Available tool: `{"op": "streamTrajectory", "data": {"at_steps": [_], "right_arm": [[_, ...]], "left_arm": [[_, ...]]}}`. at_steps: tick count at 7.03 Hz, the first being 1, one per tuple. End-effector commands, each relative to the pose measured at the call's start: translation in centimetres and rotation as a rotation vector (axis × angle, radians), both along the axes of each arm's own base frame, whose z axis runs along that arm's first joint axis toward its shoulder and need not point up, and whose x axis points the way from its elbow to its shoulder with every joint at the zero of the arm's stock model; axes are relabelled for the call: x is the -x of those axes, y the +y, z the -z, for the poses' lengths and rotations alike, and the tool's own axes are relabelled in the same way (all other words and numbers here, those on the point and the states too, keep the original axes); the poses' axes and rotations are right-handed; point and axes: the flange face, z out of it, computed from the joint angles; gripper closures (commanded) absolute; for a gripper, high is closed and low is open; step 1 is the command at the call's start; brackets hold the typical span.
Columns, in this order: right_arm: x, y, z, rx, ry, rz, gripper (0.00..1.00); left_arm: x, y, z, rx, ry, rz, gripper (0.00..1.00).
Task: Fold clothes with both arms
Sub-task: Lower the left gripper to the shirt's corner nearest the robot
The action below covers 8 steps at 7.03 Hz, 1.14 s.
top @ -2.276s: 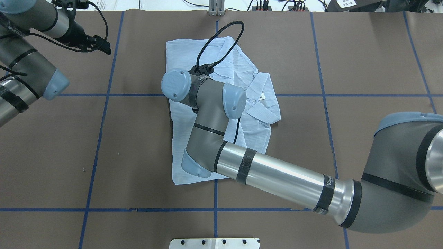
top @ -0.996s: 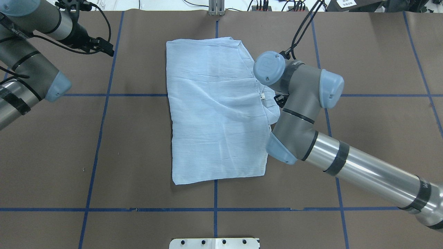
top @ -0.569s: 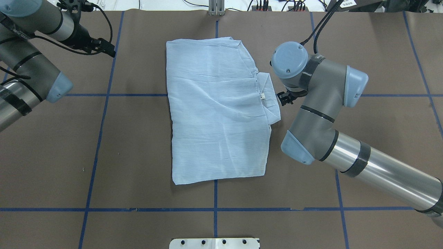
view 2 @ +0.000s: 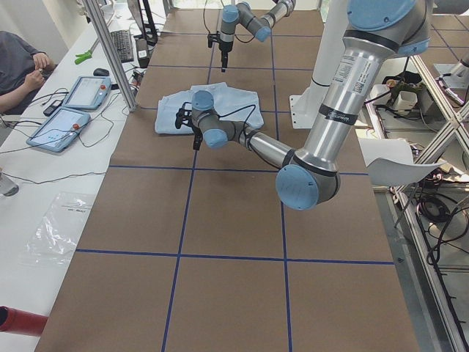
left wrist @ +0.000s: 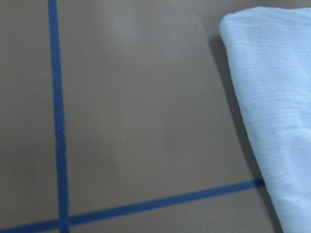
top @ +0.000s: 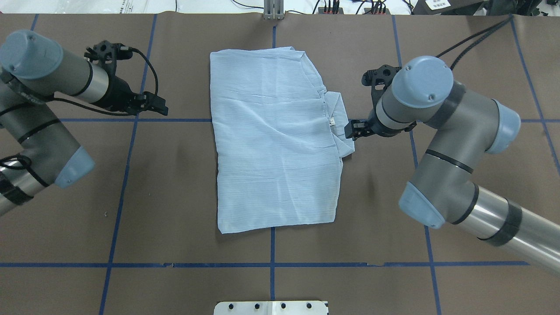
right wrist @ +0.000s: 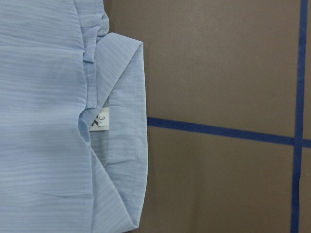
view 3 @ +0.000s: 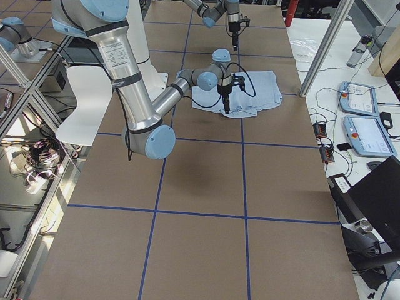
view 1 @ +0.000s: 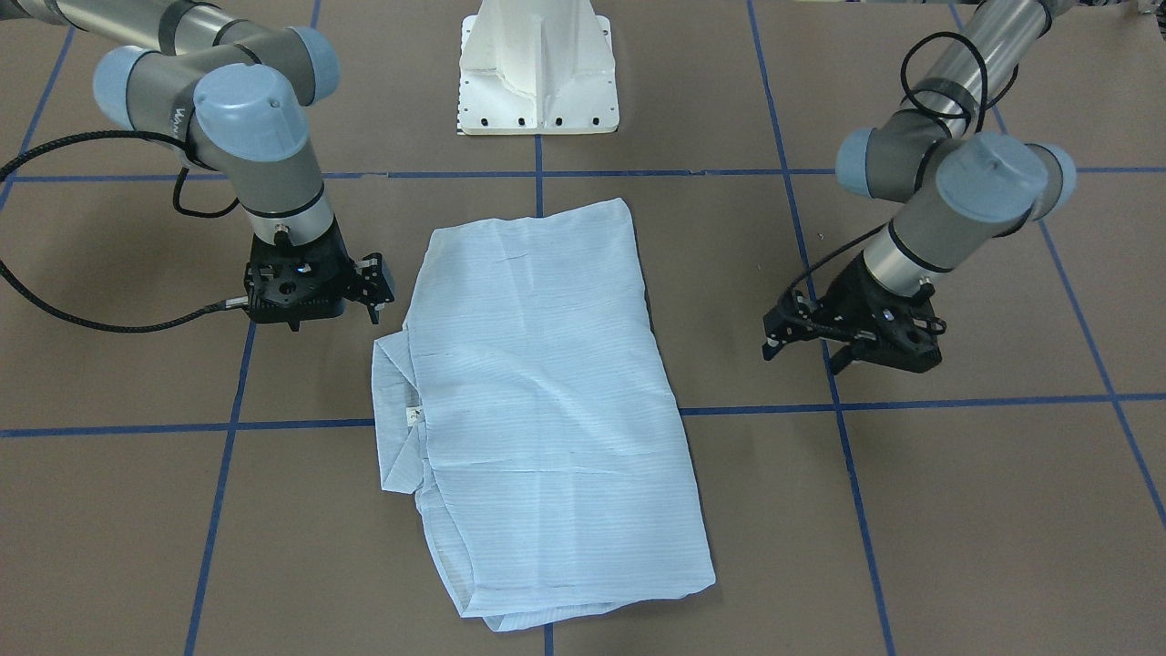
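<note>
The pale-blue striped shirt (top: 275,140) lies folded into a flat rectangle in the middle of the table (top: 459,39), also seen from the front (view 1: 547,401). Its collar (top: 342,127) and a white size label (right wrist: 103,119) stick out at the shirt's right edge. My right gripper (top: 352,131) hovers open and empty just right of the collar (view 1: 393,401); it shows at the left in the front view (view 1: 375,293). My left gripper (top: 160,108) is open and empty over bare table left of the shirt (left wrist: 277,97), on the right in the front view (view 1: 806,353).
Brown paper with blue tape lines (top: 131,120) covers the table. The white pedestal base (view 1: 537,82) stands at the robot's edge. An operator (view 2: 18,62) sits with tablets (view 2: 66,125) on a side bench beyond the far edge.
My right arm has drawn back from over the shirt to its right side, leaving the shirt folded over with only the collar edge showing. My left gripper has moved in toward the shirt.
</note>
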Motion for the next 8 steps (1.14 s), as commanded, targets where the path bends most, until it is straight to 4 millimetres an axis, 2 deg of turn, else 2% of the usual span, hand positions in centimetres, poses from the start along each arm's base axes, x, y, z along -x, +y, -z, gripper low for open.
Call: {"op": "streamTrajectory", "data": {"at_steps": [1, 2, 3, 4, 6, 7, 8], "right_arm": [[-1.3, 1.9, -1.5, 0.062, -0.121, -0.084, 0.0], [-1.3, 1.9, -1.7, 0.071, -0.12, -0.091, 0.0], [-1.2, 2.0, -1.7, 0.072, -0.121, -0.09, 0.0], [-1.2, 2.0, -1.7, 0.073, -0.121, -0.089, 0.0], [-1.2, 2.0, -1.7, 0.073, -0.121, -0.089, 0.0], [-1.1, 2.1, -1.8, 0.074, -0.12, -0.088, 0.0], [-1.1, 2.1, -1.7, 0.072, -0.121, -0.087, 0.0]], "left_arm": [[-6.6, 9.8, 3.6, 0.155, 0.057, 0.029, 0.0], [-10.6, 14.0, 5.0, 0.205, 0.032, 0.067, 0.0], [-12.0, 14.9, 7.4, 0.239, -0.011, 0.065, 0.0], [-14.7, 17.7, 8.6, 0.285, -0.057, 0.047, 0.0], [-15.8, 18.8, 9.2, 0.275, -0.055, 0.05, 0.0], [-16.5, 20.0, 9.1, 0.299, -0.057, 0.046, 0.07], [-17.5, 21.0, 8.9, 0.304, -0.065, 0.046, 0.3]]}}
